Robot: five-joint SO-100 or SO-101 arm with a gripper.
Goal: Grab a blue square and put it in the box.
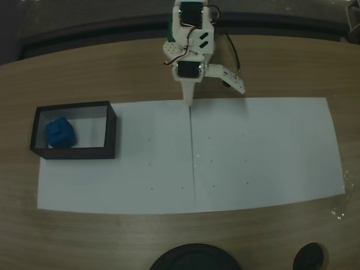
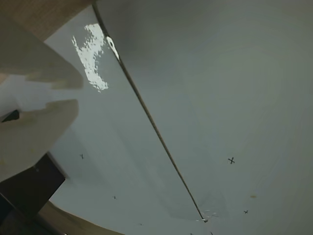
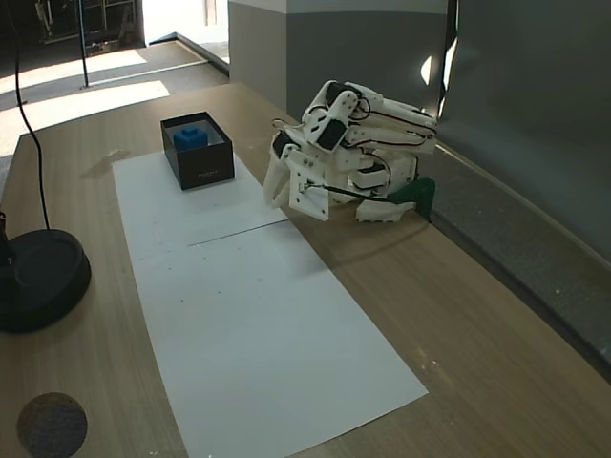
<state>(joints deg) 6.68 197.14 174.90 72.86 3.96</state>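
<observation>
Blue square (image 1: 61, 133) sits inside the box (image 1: 111, 130), far left in a fixed view. Claw (image 1: 215, 93) folded back at the counter's (image 1: 281, 62) rear edge, jaws closed, holding nothing. Cube lies well left of the claw; task looks complete.

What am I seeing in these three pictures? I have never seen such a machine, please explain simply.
It is a small white robot arm folded at the back of a wooden table. Its gripper, a two-finger claw, is closed and holds nothing. One fixed camera looks down from above, another from the side, and the third rides on the wrist, close above the white paper. On the table lie the paper sheets and a black box. The blue square already sits inside the box.
</observation>
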